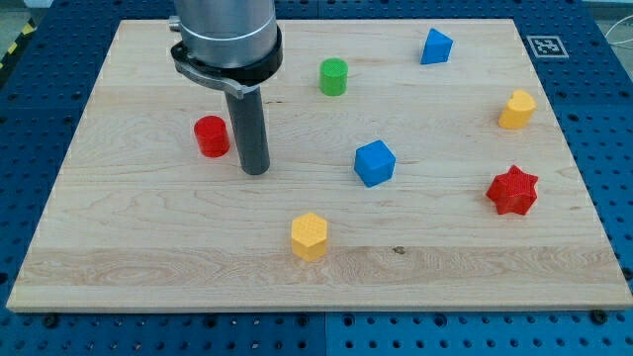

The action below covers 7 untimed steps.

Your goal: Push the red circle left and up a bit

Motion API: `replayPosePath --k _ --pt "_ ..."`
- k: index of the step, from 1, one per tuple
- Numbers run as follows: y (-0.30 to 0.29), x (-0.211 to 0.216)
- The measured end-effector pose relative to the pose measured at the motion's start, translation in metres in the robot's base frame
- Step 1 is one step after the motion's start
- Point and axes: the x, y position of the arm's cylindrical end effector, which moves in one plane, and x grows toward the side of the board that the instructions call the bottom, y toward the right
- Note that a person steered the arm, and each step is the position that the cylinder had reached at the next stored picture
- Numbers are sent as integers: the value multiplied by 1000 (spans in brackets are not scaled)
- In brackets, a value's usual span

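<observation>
Camera view, one frame. Wooden surface (pixel 119 257) lying on a blue pegboard bench (pixel 40 119)

Landmark taken: the red circle (pixel 211 135), a short red cylinder, upper-left part of the surface. Everything placed from it

My tip (pixel 255 172) – just beside the red circle, to its right and slightly below; a narrow gap shows between them, not touching. The rod rises from there into a grey collar at the view's top. No pincer on this arm, only the plain rod, so nothing released or clenched to note

Green cylinder (pixel 334 76) – right of the red circle and higher, well apart
Blue cube (pixel 375 163) – right of it, a little lower, beyond the tip
Yellow hexagonal block (pixel 309 235) – lower right of it, near the surface's bottom edge
Blue block, roughly triangular (pixel 435 46) – far right and above
Yellow block, shape unclear (pixel 516 109) – far right, slightly above
Red star (pixel 512 191) – far right, lower

Black-and-white marker tag (pixel 547 45) – top right corner, farthest from the red circle
</observation>
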Motion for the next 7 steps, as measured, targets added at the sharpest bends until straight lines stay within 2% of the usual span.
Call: replayPosePath --k 3,5,7 --pt "-35 -35" --pt "-81 -30" --pt "-98 -36"
